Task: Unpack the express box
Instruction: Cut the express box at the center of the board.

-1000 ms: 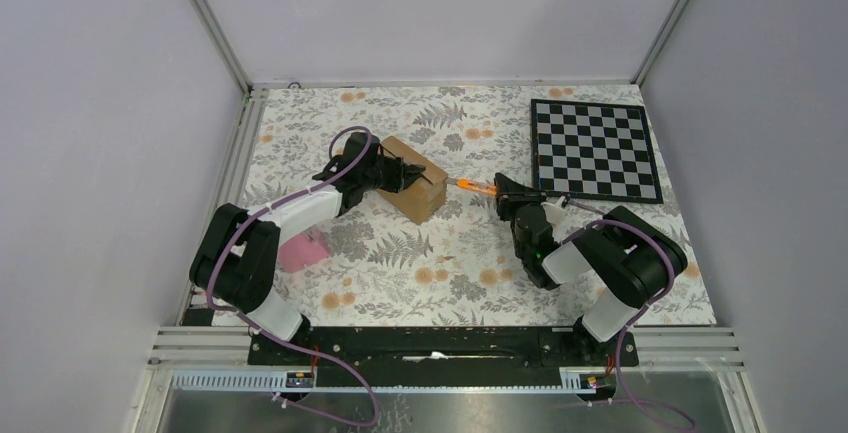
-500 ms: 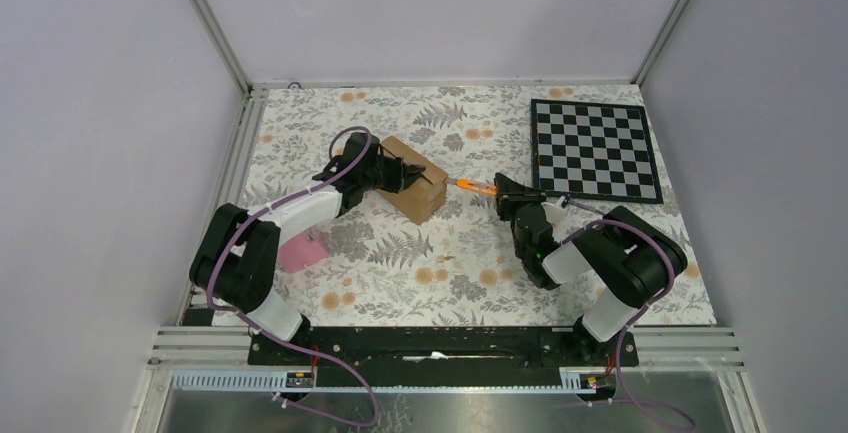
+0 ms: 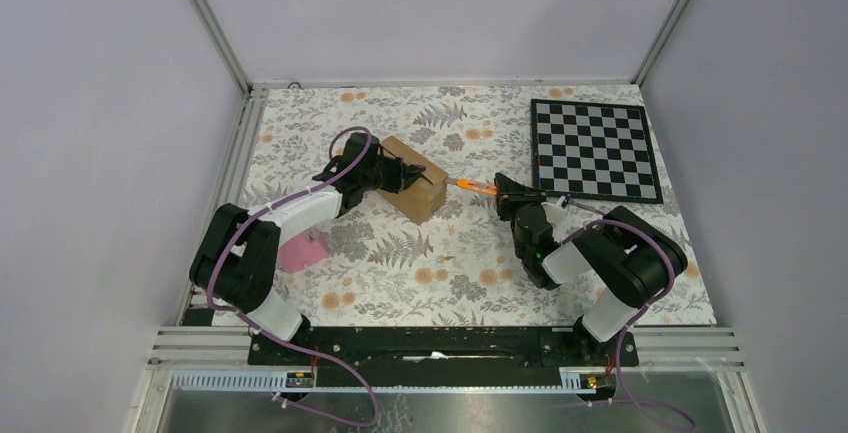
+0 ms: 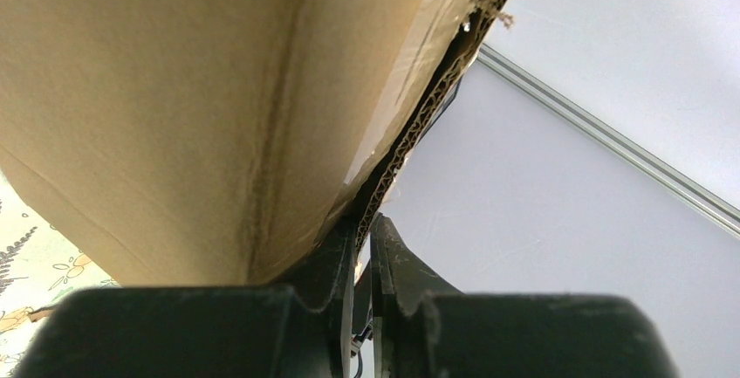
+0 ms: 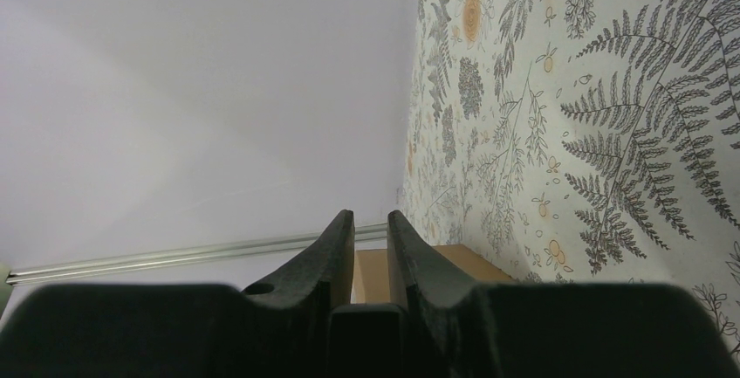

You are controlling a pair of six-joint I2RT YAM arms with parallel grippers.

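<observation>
Floral cloth [image 3: 400, 263]: my left gripper [image 4: 365, 251] clamped on express box [image 3: 428, 196] flap; right gripper [image 3: 503, 191] pinches cutter [image 3: 475, 187] (tip toward box). Step, I judge: opening seam; next needs steady leftward reach.

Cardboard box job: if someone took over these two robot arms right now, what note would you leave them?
Left hand: shut, pinching a flap edge of the express box.
Right hand: shut on the orange cutter, whose tip is aimed at the box and close to it; contact unclear.
Box sits on the flowery table, left of centre.
Done: box steadied, cutter in hand.
Left: open the box and take out what's inside; no contents in view.
</observation>
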